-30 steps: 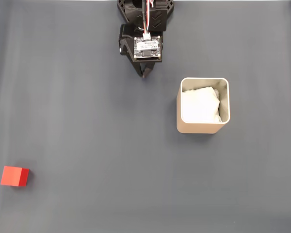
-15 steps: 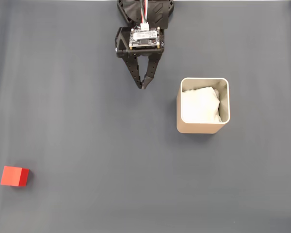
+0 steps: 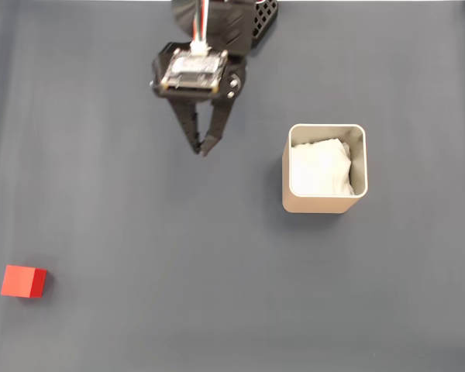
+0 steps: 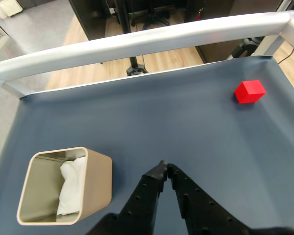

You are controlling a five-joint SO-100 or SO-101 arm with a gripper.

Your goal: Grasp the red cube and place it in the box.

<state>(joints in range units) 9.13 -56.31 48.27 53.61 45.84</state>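
Both views are evenly and softly lit — no harsh glare is seen on the dark mat (image 3: 139, 232). In the fixed view the arm's upper body above the gripper (image 3: 202, 152) is slightly smeared by motion blur, while the surface below it stays sharp. In the wrist view a bright sheen is carried by the metal rail (image 4: 137, 41) beyond the fingertips — its line is bowed by lens distortion.

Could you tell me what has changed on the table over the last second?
In the fixed view the arm swung toward the picture's left and reached further out over the table, but the hand still points toward the picture's bottom. Its fingertips are together, holding nothing. The cube and the box have not moved.
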